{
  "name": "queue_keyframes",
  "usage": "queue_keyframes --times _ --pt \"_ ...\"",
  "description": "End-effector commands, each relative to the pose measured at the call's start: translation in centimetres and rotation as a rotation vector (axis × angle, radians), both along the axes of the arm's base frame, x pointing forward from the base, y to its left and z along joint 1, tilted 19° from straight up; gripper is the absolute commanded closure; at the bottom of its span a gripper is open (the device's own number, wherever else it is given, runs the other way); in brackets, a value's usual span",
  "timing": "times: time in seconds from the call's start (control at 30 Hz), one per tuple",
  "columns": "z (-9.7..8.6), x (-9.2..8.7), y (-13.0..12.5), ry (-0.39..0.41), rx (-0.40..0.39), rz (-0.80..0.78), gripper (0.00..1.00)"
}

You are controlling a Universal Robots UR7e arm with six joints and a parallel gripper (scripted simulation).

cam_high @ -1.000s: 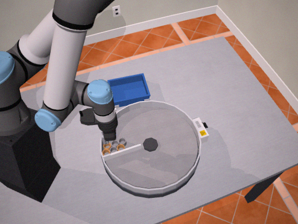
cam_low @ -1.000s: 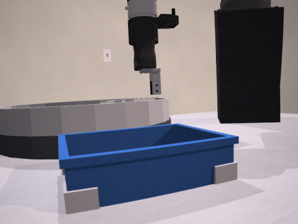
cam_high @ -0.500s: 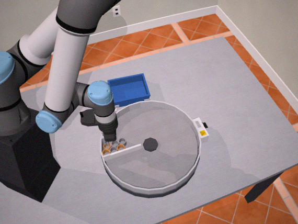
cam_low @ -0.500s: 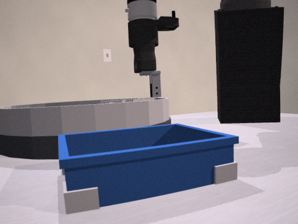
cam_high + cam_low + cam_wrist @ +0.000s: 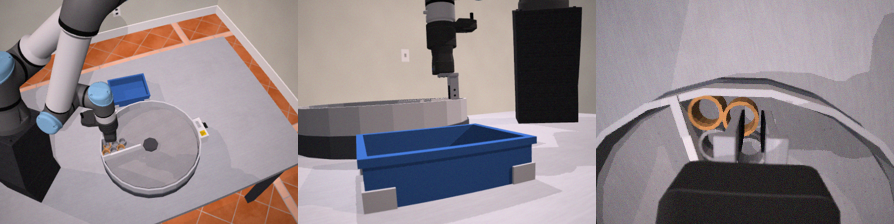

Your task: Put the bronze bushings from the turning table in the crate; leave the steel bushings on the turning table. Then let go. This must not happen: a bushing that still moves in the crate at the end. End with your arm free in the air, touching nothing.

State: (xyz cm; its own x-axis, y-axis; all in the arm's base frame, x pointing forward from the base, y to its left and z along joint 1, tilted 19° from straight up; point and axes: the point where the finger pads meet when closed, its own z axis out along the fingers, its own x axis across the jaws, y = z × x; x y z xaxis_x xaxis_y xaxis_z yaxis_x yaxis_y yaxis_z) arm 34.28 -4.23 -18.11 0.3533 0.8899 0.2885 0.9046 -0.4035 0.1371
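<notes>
The round grey turning table [image 5: 151, 146] holds a cluster of bushings at its left rim, behind a white divider bar [image 5: 123, 151]. Three of them are bronze [image 5: 106, 149] [image 5: 120, 147] and several are steel [image 5: 122, 141]. My gripper [image 5: 110, 141] points straight down, low over this cluster, its fingers a narrow gap apart with nothing held between them. In the wrist view the fingers stand over the right bronze bushing; another bronze one [image 5: 707, 111] lies to its left and a steel one [image 5: 713, 145] nearer. The blue crate [image 5: 128, 89] is empty.
The crate [image 5: 444, 157] stands just behind the table's raised rim [image 5: 376, 115], between grey corner blocks. A dark hub [image 5: 150, 144] sits at the table's centre. The robot's black pedestal [image 5: 546, 65] stands to the left of the turning table.
</notes>
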Motion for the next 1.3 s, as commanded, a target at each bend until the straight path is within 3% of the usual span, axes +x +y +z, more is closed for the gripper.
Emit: queue_keyframes --times 0.0,1.27 --pt "-0.15 0.07 0.01 -0.001 -0.001 0.0 0.6" --pt "-1.0 0.28 0.21 -0.001 -0.001 0.0 0.6"
